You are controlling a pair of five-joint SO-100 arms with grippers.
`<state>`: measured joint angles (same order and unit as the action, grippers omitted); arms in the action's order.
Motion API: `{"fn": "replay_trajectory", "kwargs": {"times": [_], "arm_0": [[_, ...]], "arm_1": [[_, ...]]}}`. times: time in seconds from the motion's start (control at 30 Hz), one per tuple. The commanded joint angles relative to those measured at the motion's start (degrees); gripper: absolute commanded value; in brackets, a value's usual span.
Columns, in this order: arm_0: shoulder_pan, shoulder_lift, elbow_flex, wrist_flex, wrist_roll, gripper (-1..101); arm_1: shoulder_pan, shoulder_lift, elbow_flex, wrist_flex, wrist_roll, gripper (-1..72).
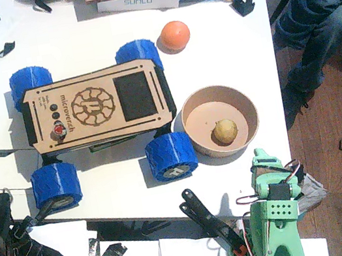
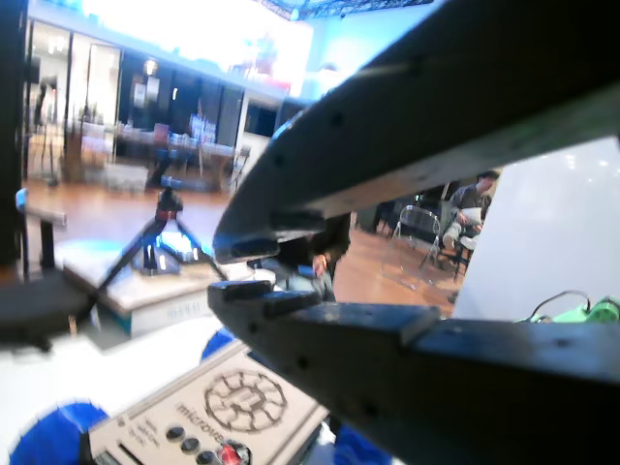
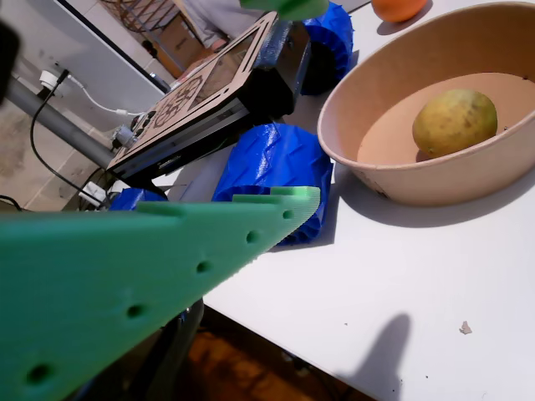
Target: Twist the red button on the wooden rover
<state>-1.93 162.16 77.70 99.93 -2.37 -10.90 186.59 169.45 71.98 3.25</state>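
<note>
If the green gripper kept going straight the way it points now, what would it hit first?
Probably the nearest blue wheel of the wooden rover: in a wrist view the right gripper aims at it over bare table. Depth is unclear.

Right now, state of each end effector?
Left end effector: open, holding nothing, above the wooden rover near the red button.
Right end effector: open, holding nothing, by the bowl.

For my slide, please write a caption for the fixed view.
Wooden rover with its red button beside a bowl holding a yellowish fruit; green right pincer waits nearby.
</note>
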Motion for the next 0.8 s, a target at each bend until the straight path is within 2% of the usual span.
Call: {"fn": "replay_trajectory", "kwargs": {"times": [0.0, 0.1, 0.2, 0.33, 0.77], "arm_0": [[-0.35, 10.20, 11.43, -4.83, -0.53, 1], [-1.93, 22.32, 23.38, -10.81, -0.35, 2], [-8.26, 31.55, 34.19, -15.91, -0.53, 2], [-14.15, 31.64, 42.01, -18.46, -0.53, 2], [-14.68, 31.64, 56.95, -28.48, -0.53, 1]], "arm_1": [[0.26, -0.26, -0.35, -0.26, 0.00, 20.4], [0.26, -0.26, -0.35, -0.26, 0.00, 20.4], [0.26, -0.26, -0.35, -0.26, 0.00, 20.4], [0.26, -0.26, -0.35, -0.26, 0.00, 20.4], [0.26, -0.26, -0.35, -0.26, 0.00, 20.4]]}}
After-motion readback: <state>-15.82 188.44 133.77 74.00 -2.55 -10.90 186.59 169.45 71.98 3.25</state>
